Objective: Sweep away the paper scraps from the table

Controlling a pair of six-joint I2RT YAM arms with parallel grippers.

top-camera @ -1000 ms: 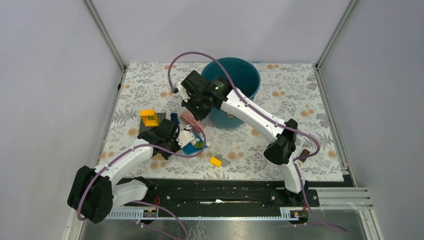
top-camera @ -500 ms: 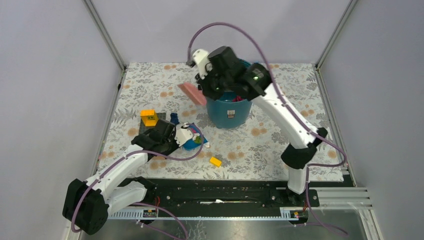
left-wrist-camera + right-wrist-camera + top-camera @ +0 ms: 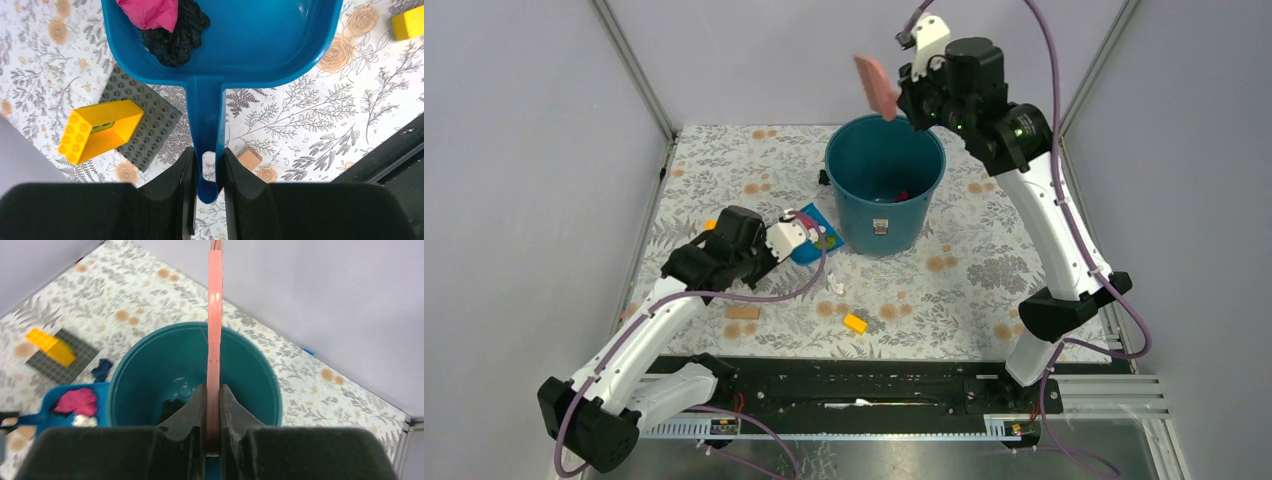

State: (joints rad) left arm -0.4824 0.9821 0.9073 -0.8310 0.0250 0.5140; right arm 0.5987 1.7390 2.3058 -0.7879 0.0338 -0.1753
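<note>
My left gripper point(image 3: 208, 157) is shut on the handle of a blue dustpan point(image 3: 240, 45), which hangs above the table point(image 3: 984, 260) just left of the teal bucket point(image 3: 884, 215). A magenta paper scrap point(image 3: 150, 11) and a black one point(image 3: 175, 35) lie in the pan. High over the bucket's far rim, my right gripper point(image 3: 213, 390) is shut on a flat pink brush point(image 3: 215, 315) that points upward. A dark blue scrap point(image 3: 101, 369) lies on the table left of the bucket. Dark and magenta scraps point(image 3: 902, 195) rest inside the bucket.
A yellow brick point(image 3: 100, 127) sits on a grey studded plate point(image 3: 150, 125) under my left wrist. A tan block point(image 3: 742, 313) and a small yellow brick point(image 3: 855, 322) lie near the front edge. Grey walls close in the table's sides and back.
My right arm has swung up from beside the dustpan to high above the bucket, carrying the pink brush. My left gripper has lifted the loaded dustpan up and toward the bucket.
</note>
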